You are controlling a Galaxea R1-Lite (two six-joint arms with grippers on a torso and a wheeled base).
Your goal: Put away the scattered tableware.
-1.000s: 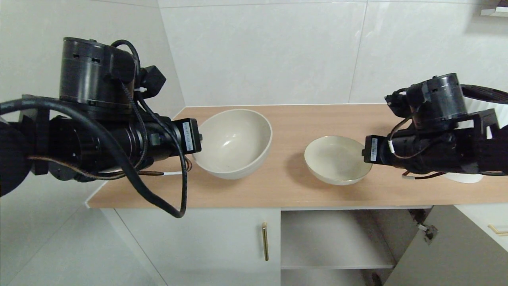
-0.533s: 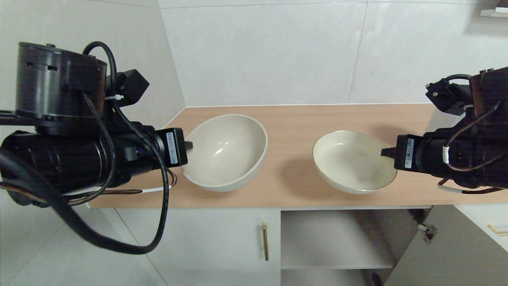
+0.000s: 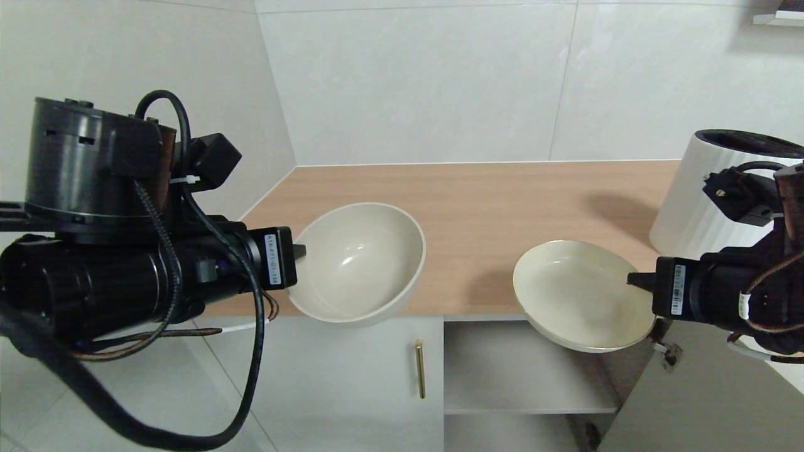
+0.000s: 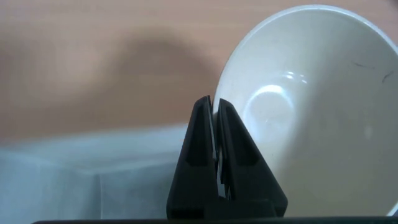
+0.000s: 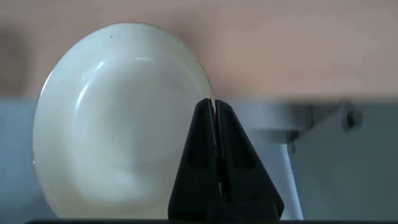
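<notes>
- Clamped by the left gripper (image 3: 300,251), the deep bowl (image 3: 358,263) hangs just ahead of it, over the counter (image 3: 477,201) edge.
- Just ahead of the right gripper (image 3: 631,280), the shallow bowl (image 3: 581,295), pinched at its rim, hangs above the open cabinet (image 3: 502,376).
- Neither bowl looks shelved yet.

Deep bowl (image 3: 358,263) at nine o'clock: cream, smooth, ceramic-looking, and there's a bright glossy highlight on the inside wall. Shallow bowl (image 3: 581,295) at three o'clock has the same pale glaze with a softer sheen and a thin darker line along the rim. Left gripper (image 3: 300,251) and right gripper (image 3: 631,280) are matt black, plastic by the look of them. Countertop (image 3: 477,194) is light wood grain, satin finish. Wall tiles (image 3: 414,81) at twelve o'clock are smooth and faintly glossy. Cabinet door (image 3: 339,389) is flat matt white, its handle (image 3: 419,369) brass-coloured metal. Canister (image 3: 691,201) at two o'clock is matt white.
</notes>
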